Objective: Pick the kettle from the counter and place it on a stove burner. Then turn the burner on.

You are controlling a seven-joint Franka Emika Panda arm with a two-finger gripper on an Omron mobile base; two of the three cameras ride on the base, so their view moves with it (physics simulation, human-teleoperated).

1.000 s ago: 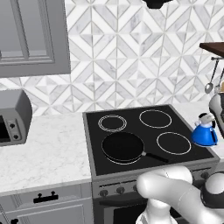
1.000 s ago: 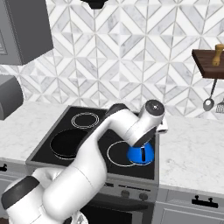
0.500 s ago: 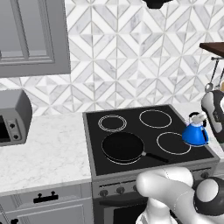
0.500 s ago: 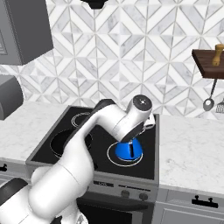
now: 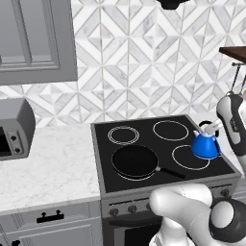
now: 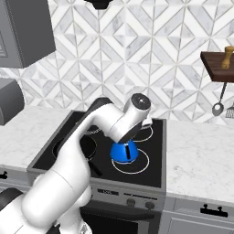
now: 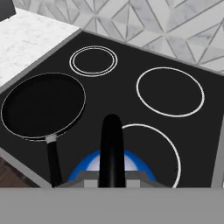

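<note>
The small blue kettle (image 5: 205, 145) hangs by its black arched handle (image 7: 111, 148) from my gripper (image 5: 212, 128), which is shut on that handle. It is over the front right stove burner (image 5: 190, 157), a thin white ring on the black glass cooktop. In the right base view the kettle (image 6: 124, 152) shows below my white forearm, above the same stove burner (image 6: 131, 162). From the hand view the blue body (image 7: 87, 168) sits just under my gripper (image 7: 111, 181), beside the ring of the stove burner (image 7: 153, 148). The white marble counter (image 6: 201, 155) lies to the right of the stove.
A black frying pan (image 5: 134, 161) covers the front left burner, its handle pointing toward the front right ring. A small double ring (image 5: 123, 135) and another large ring (image 5: 170, 130) lie at the back. Stove knobs (image 6: 130, 201) line the front panel. A grey microwave (image 5: 14, 127) stands on the left counter (image 5: 48, 163).
My gripper has carried the kettle leftward from the stove's right edge to over the front right burner. The pan has stayed put.
</note>
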